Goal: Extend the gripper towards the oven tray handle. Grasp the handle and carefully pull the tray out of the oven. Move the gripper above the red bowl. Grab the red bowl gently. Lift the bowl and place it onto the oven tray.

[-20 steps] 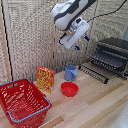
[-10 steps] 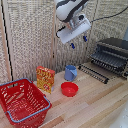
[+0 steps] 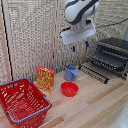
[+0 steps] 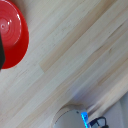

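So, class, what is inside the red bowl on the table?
Nothing shows inside the red bowl: the wrist view shows only a plain red interior. Part of that view's bowl is cut off or covered by a dark edge.

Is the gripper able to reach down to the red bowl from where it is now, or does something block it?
Probably yes. The gripper hangs open above the table, the red bowl lies lower with nothing over it, and the blue cup and the orange box stand apart beside it.
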